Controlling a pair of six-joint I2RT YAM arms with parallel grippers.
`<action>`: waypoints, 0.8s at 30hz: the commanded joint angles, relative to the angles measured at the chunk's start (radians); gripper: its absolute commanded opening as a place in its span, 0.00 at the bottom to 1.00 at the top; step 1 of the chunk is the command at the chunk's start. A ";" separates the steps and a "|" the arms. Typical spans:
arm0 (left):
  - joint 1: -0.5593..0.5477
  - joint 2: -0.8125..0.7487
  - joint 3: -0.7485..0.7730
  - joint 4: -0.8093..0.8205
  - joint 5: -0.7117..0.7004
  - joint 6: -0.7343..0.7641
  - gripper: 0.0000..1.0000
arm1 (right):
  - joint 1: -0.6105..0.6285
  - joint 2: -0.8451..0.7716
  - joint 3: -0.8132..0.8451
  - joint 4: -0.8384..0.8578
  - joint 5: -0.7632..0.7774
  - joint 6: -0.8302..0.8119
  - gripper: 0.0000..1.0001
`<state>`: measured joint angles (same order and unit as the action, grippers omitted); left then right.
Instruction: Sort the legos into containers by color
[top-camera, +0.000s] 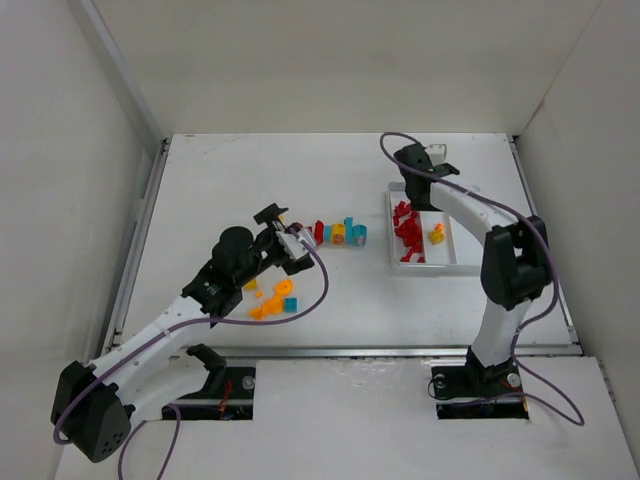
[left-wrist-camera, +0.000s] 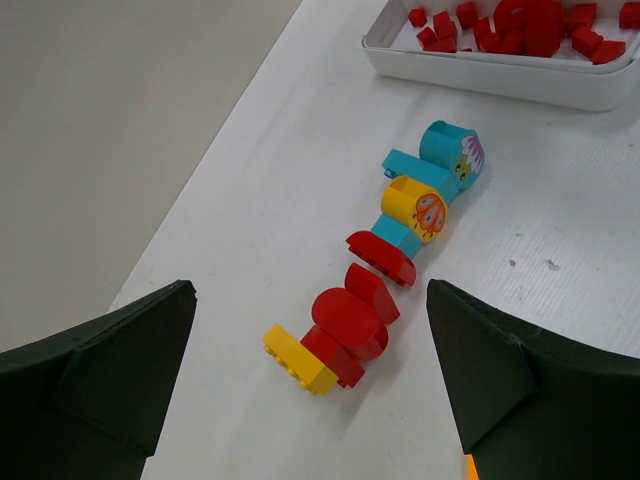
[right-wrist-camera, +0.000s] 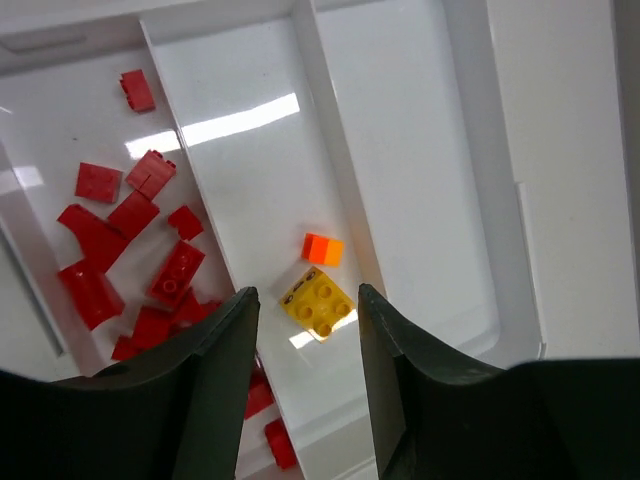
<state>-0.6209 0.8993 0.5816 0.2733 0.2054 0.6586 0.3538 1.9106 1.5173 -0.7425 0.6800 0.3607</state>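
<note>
A row of joined legos (left-wrist-camera: 383, 262) lies on the table: a yellow brick, red pieces, a yellow cylinder and cyan pieces. My left gripper (left-wrist-camera: 310, 395) is open and empty, its fingers either side of the row's yellow and red end, above it. In the top view the left gripper (top-camera: 292, 238) is just left of the row (top-camera: 340, 233). The white tray (top-camera: 452, 262) holds red bricks (right-wrist-camera: 130, 225) in its left compartment, and a yellow brick (right-wrist-camera: 318, 303) and an orange one (right-wrist-camera: 322, 249) in the middle. My right gripper (right-wrist-camera: 307, 300) is open and empty over the yellow brick.
A loose pile of orange bricks with one cyan piece (top-camera: 272, 300) lies on the table under the left arm. The tray's right compartment (right-wrist-camera: 400, 150) holds nothing. Tall white walls enclose the table on the left, back and right.
</note>
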 joint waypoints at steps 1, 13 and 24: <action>-0.003 -0.023 -0.017 0.024 -0.004 0.047 1.00 | -0.016 -0.155 -0.040 0.049 -0.057 0.035 0.50; -0.003 0.032 -0.045 -0.777 0.103 0.906 0.95 | 0.036 -0.508 -0.223 0.149 -0.278 -0.017 0.58; 0.132 0.170 0.101 -0.828 0.055 0.731 0.96 | 0.306 -0.532 -0.278 0.192 -0.430 -0.106 0.71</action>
<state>-0.5163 1.0554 0.6216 -0.4725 0.2623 1.4303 0.6300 1.3941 1.2503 -0.6086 0.3035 0.2844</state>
